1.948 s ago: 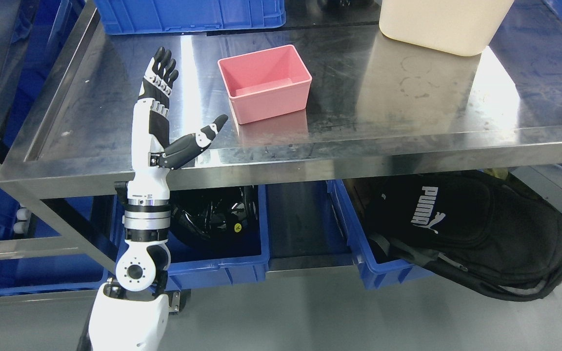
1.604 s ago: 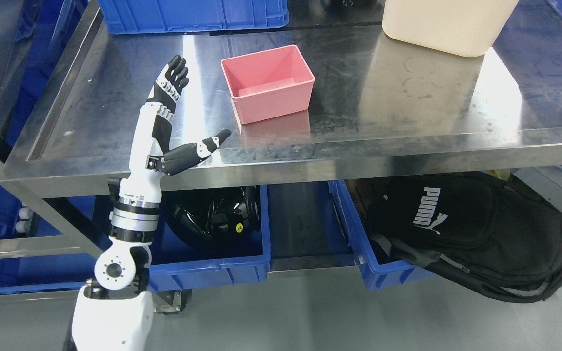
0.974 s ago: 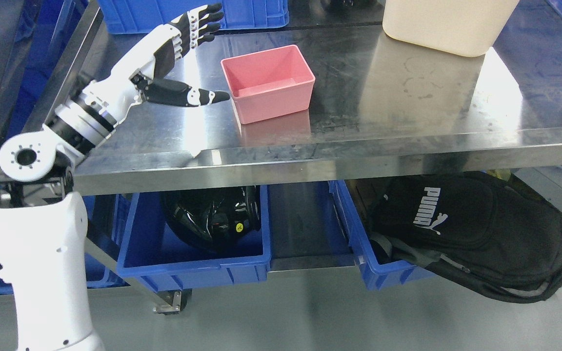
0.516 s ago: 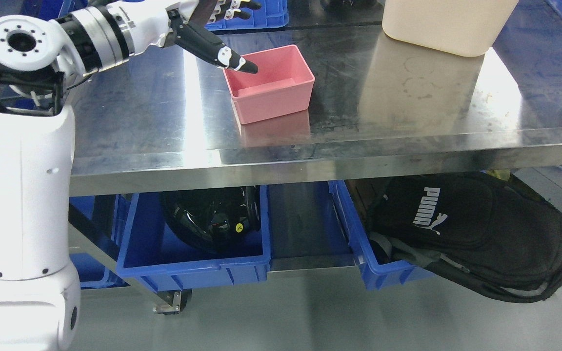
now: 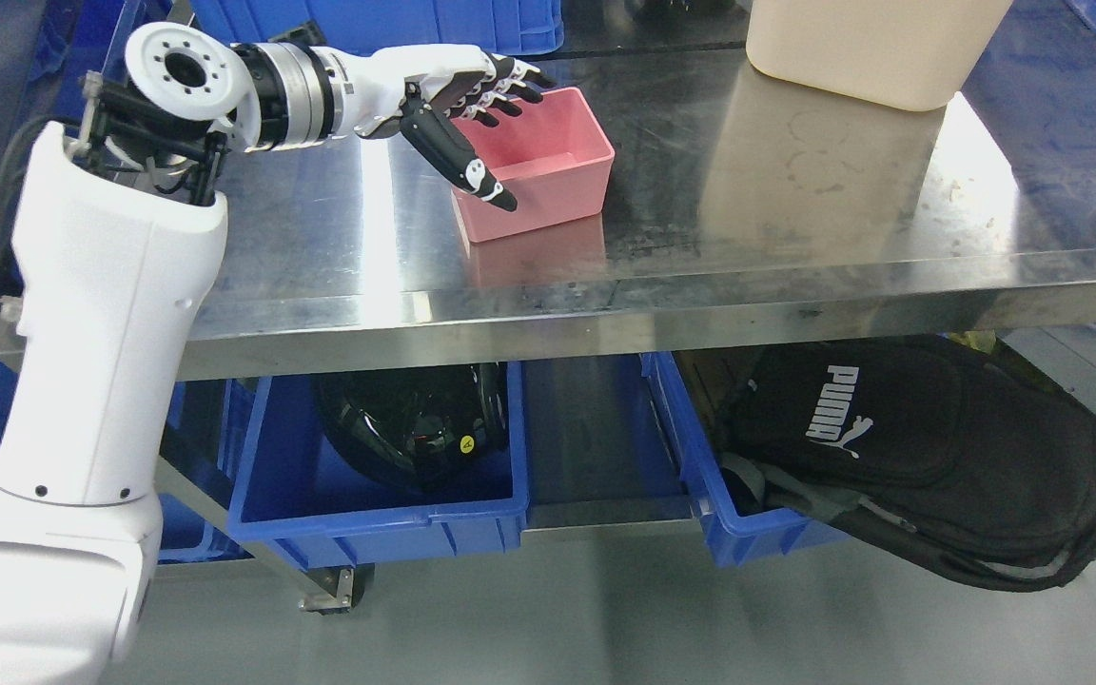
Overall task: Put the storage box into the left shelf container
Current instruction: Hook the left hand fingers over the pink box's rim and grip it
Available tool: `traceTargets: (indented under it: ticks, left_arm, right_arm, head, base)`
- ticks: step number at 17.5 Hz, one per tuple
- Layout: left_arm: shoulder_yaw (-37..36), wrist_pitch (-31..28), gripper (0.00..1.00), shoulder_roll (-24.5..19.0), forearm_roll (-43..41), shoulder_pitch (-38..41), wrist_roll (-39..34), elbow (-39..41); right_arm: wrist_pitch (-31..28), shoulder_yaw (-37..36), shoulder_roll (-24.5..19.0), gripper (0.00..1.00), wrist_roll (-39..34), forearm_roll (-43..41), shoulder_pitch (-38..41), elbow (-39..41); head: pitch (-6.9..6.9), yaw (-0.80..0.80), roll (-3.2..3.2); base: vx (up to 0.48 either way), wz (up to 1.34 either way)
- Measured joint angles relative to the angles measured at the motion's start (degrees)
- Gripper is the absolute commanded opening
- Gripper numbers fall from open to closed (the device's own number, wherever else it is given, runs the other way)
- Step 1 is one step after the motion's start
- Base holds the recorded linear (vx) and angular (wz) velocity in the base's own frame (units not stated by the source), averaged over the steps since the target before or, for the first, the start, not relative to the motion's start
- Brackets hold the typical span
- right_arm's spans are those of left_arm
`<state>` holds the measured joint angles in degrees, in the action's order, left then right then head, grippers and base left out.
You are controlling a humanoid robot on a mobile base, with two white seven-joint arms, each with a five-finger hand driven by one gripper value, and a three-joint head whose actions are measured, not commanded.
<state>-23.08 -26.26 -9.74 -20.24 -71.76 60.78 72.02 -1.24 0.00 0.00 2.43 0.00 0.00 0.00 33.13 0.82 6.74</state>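
Note:
A pink open storage box (image 5: 553, 171) stands on the steel shelf top (image 5: 748, 219), left of the middle. My left hand (image 5: 486, 119) is over the box's left end, fingers spread above the opening and the thumb hanging down in front of its near-left corner. The hand is open and holds nothing. The left blue container (image 5: 377, 495) sits on the lower shelf, with a black helmet (image 5: 410, 419) in it. The right arm is not in view.
A cream tub (image 5: 876, 48) stands at the back right of the shelf top. A blue crate (image 5: 339, 19) is at the back left. A second blue bin (image 5: 757, 528) below right holds a black backpack (image 5: 929, 447). Grey floor lies in front.
My left arm has turned and reached right. The hand has come from left of the pink box to over its left end, still open.

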Motion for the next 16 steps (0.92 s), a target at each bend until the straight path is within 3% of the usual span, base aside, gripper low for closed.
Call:
traceTargets:
  ticks: [5,9,13,16]
  left_arm:
    - [-2.56,1.53,0.86,3.54,-2.95,-1.82,0.00,-5.78]
    - [-3.88,2.58,0.73,5.54,-5.43,-2.35,0.00,-9.75]
    - [-4.49,6.66,0.45,6.92,-7.99,-2.65,-0.49,-13.10]
    - [-3.99,12.23,0.09,7.68,-9.33,-2.79,-0.80,-15.56]
  right_arm:
    - [0.00,0.00,0.00,1.00,0.00,0.00,0.00,0.00]
    - [0.00,0.00,0.00,1.00,0.00,0.00,0.00,0.00]
    - [0.00,0.00,0.00,1.00,0.00,0.00,0.00,0.00]
    - [0.00,0.00,0.00,1.00,0.00,0.00,0.00,0.00]
  head:
    - [0.00,0.00,0.00]
    - [0.00,0.00,0.00]
    - [0.00,0.00,0.00]
    - [0.00,0.00,0.00]
  base:
    - [0.000,0.00]
    - [0.000,0.00]
    - [0.000,0.00]
    - [0.001,0.04]
